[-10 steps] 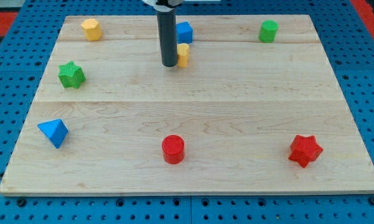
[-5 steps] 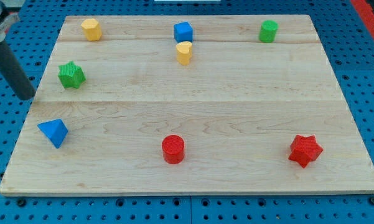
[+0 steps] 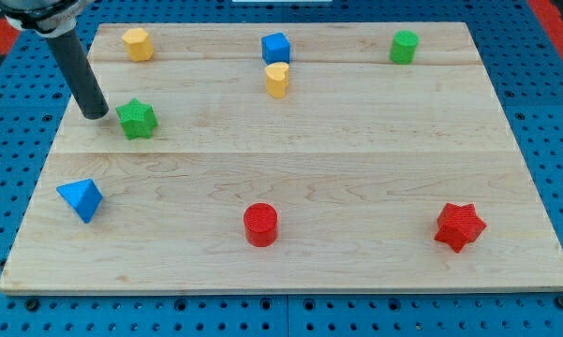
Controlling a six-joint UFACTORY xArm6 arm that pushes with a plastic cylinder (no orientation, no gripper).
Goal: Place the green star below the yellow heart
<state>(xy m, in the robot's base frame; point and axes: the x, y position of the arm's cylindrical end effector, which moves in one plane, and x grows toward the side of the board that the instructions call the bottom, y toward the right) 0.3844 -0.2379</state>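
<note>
The green star [image 3: 137, 119] lies on the wooden board [image 3: 290, 168] at the view's left, upper half. My tip [image 3: 96, 113] stands just left of the star, close to it or touching it. The yellow heart [image 3: 277, 80] sits near the top centre, to the right of and a little higher than the star, directly below a blue cube [image 3: 275, 48].
A yellow block [image 3: 137, 43] sits at top left and a green cylinder [image 3: 404, 46] at top right. A blue pyramid [image 3: 81, 199] is at lower left, a red cylinder [image 3: 260, 225] at bottom centre, a red star [image 3: 460, 226] at lower right.
My tip went from beside the yellow heart to the board's left edge, then up and right. The green star has shifted right by about a block's width.
</note>
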